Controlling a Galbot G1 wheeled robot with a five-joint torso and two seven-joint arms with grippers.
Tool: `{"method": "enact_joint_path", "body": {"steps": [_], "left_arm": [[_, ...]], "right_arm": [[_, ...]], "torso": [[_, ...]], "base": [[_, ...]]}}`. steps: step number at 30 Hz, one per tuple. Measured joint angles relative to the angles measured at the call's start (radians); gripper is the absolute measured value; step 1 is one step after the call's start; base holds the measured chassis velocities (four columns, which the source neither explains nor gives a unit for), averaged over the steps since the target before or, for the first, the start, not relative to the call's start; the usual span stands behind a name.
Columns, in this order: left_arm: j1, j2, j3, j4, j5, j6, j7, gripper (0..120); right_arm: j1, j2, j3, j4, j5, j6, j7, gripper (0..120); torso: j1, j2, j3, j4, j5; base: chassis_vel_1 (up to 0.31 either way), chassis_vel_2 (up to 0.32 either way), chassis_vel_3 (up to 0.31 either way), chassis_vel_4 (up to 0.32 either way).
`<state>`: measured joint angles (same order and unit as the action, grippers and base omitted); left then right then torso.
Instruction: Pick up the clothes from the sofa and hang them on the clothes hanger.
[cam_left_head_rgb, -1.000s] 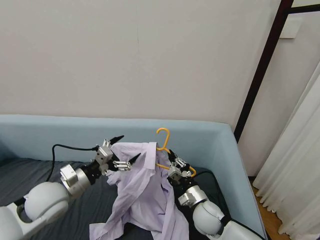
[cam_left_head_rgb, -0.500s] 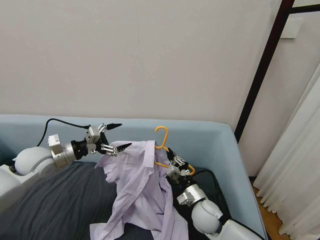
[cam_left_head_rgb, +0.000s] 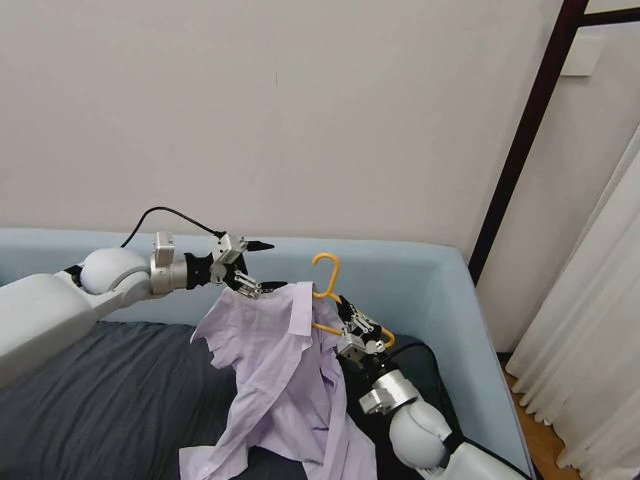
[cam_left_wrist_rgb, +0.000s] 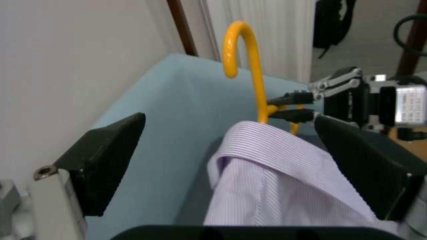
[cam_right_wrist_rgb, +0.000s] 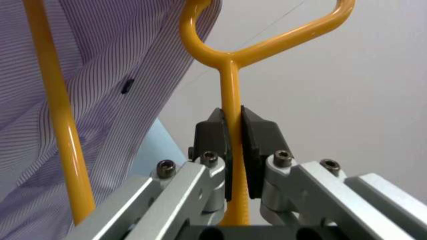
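Lilac striped shirt: draped over yellow hanger, hem below it on sofa; R gripper pinches hanger, L gripper spread just beside it; advise seating shoulder fully, hanger steady.

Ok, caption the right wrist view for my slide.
Right gripper clamped on the yellow hanger, striped lilac shirt hanging on it.

On view are one purple shirt, one yellow hanger, one blue sofa and two grippers: a left gripper and a right gripper.
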<state>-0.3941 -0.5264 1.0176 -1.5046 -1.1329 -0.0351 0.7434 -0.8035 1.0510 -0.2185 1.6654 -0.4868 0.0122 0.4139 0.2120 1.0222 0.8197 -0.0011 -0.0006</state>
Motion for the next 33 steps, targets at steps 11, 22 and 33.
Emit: {"method": "enact_joint_path", "body": {"steps": [11,22,33], "left_arm": [[-0.195,-0.162,0.248,0.138,-0.013,0.056,0.175,97],[-0.177,-0.222,0.266,0.213,0.029,0.054,0.224,79],[-0.163,-0.238,0.275,0.240,0.042,0.040,0.247,36]], "right_arm": [[-0.038,-0.023,0.057,0.027,-0.041,0.042,-0.004,4],[-0.060,-0.043,0.091,0.036,-0.114,0.097,-0.004,4],[-0.053,-0.032,0.086,0.015,-0.153,0.120,-0.002,4]], "torso": [[0.000,0.000,0.000,-0.0002,0.0000],[0.000,0.000,0.000,-0.0002,-0.0002],[0.000,0.000,0.000,-0.0002,-0.0001]], "base": [[0.000,0.000,0.000,0.000],[0.000,0.000,0.000,0.000],[0.000,0.000,0.000,0.000]]}}
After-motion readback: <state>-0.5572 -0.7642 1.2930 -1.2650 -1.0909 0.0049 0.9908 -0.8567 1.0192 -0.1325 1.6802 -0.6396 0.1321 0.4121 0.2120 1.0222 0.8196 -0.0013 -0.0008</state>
